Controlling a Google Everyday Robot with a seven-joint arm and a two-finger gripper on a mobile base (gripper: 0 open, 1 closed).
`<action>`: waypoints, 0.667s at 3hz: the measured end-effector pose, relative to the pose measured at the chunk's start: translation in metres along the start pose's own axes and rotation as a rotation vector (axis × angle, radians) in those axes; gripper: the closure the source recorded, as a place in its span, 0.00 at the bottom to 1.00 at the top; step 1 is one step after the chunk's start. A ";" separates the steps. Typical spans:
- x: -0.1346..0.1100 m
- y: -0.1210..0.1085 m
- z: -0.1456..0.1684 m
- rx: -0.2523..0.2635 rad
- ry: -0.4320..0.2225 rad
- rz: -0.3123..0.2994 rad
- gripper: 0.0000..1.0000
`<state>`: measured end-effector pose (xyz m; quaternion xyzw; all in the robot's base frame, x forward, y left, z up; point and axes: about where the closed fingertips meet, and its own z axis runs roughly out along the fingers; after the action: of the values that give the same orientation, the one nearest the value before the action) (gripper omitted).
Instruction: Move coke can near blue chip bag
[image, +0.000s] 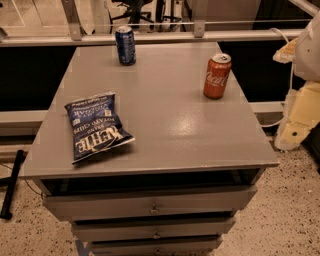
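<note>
Red-orange coke can (217, 76) upright, upper right of bench (165, 145) | blue chip bag (96, 125) flat at lower left, well apart | gripper (299, 117) at right edge, off the bench, open and empty | risk: can likely tips if nudged high; dark blue can (125, 45) at upper left invites a mix-up

The grey table (170, 130) (drawers beneath its top) carries three things. The coke can (217, 76) stands upright. A dark blue soda can (125, 45) stands behind it, to its left. The blue chip bag (96, 125) lies flat, well left and in front of it. The gripper (295, 125) hangs right of the coke can, off the table.
</note>
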<state>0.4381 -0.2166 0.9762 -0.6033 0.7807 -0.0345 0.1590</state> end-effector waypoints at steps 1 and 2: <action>0.000 0.000 0.000 0.000 0.000 0.000 0.00; 0.003 -0.002 0.000 0.003 -0.034 0.025 0.00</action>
<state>0.4397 -0.2200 0.9767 -0.5938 0.7854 -0.0235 0.1735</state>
